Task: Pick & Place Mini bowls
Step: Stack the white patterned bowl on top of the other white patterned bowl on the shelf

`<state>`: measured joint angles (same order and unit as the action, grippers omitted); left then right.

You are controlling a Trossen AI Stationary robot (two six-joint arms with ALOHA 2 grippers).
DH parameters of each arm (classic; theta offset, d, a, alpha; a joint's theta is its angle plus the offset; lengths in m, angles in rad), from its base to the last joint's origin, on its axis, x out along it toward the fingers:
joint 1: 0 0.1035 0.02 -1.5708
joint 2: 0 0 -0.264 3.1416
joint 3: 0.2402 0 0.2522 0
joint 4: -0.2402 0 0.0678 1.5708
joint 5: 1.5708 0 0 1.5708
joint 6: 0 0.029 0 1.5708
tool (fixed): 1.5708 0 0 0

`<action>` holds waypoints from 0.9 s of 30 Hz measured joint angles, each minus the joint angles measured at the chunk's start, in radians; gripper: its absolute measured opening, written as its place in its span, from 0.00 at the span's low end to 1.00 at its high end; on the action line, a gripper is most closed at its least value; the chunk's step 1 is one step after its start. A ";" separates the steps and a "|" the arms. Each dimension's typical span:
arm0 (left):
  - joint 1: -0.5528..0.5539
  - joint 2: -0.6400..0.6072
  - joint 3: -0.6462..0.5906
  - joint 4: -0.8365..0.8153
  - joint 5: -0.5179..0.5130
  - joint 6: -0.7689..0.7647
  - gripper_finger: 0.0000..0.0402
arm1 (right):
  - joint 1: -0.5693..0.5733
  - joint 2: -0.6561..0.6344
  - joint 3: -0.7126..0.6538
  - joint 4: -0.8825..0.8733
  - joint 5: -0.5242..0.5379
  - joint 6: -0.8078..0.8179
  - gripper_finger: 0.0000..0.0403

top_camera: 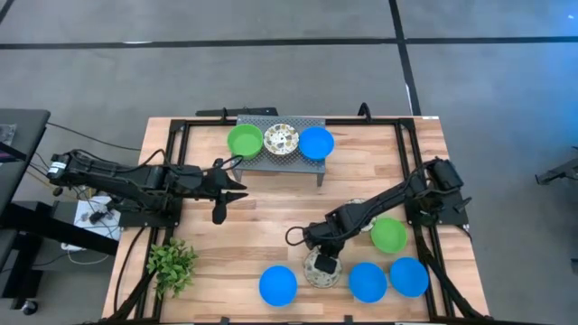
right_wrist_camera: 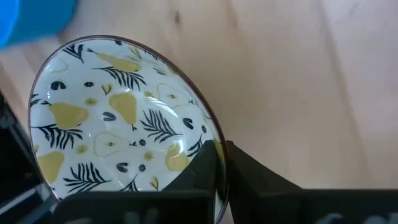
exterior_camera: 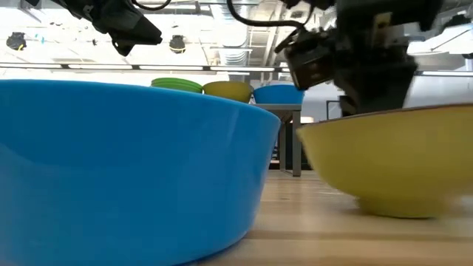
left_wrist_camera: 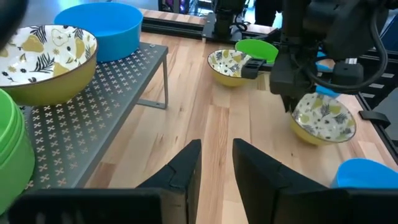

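Pale wooden planks make the table [top_camera: 271, 221], framed by dark rails, with grey floor around it; at the near edge lie plain blue bowls [top_camera: 277, 284], smooth and glossy, and among them the patterned bowl [right_wrist_camera: 118, 124], round, white inside with yellow pears and dark leaves, yellow outside. Directly over it hangs the right gripper [right_wrist_camera: 221, 163], its fingers pinched on the bowl's rim, one inside, one outside; the bowl sits straight beneath that arm, so the lift looks to be plain upward, and the thin hard rim may slip or tip if the pinch is slight. Just beyond, a green bowl [top_camera: 389, 235] rests beside the right arm; mid-table the left gripper [left_wrist_camera: 214, 163] hovers with a narrow gap between its fingers, holding nothing, well apart from the patterned bowl. Farthest stands a perforated grey metal shelf [top_camera: 302, 164] bearing three bowls in a row, green, patterned, blue.
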<state>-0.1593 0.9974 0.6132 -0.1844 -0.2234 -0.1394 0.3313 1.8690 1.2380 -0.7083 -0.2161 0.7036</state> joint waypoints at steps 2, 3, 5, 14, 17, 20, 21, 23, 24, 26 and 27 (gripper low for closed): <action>0.000 0.000 0.000 0.001 0.000 0.000 0.22 | -0.009 0.002 0.014 -0.001 0.014 -0.001 0.03; 0.000 0.000 0.000 0.001 0.000 0.000 0.22 | -0.014 0.002 0.021 -0.004 0.016 -0.001 0.02; 0.000 0.000 0.000 0.003 0.000 0.000 0.22 | -0.024 0.002 0.043 -0.020 0.015 -0.019 0.01; 0.000 0.000 0.000 0.007 0.000 0.000 0.22 | -0.085 0.002 0.248 -0.244 0.065 -0.151 0.01; 0.000 0.000 0.000 0.007 0.000 0.000 0.22 | -0.124 0.002 0.353 -0.328 0.120 -0.208 0.01; 0.000 0.000 0.000 0.007 0.000 0.000 0.22 | -0.170 0.002 0.461 -0.407 0.168 -0.258 0.01; 0.000 0.000 0.000 0.007 0.000 0.000 0.22 | -0.187 0.002 0.497 -0.432 0.184 -0.274 0.01; 0.000 0.000 0.000 0.007 0.000 0.000 0.22 | -0.222 0.002 0.563 -0.461 0.211 -0.297 0.01; 0.000 0.000 0.000 0.007 0.000 0.000 0.22 | -0.241 0.002 0.591 -0.465 0.222 -0.308 0.01; 0.000 0.000 0.000 0.007 0.000 0.000 0.22 | -0.278 0.002 0.633 -0.464 0.224 -0.326 0.01; 0.000 0.000 0.000 0.007 0.000 0.000 0.22 | -0.295 0.002 0.649 -0.465 0.224 -0.338 0.01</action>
<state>-0.1593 0.9974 0.6132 -0.1774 -0.2232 -0.1390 0.0362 1.8706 1.8872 -1.1736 0.0074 0.3660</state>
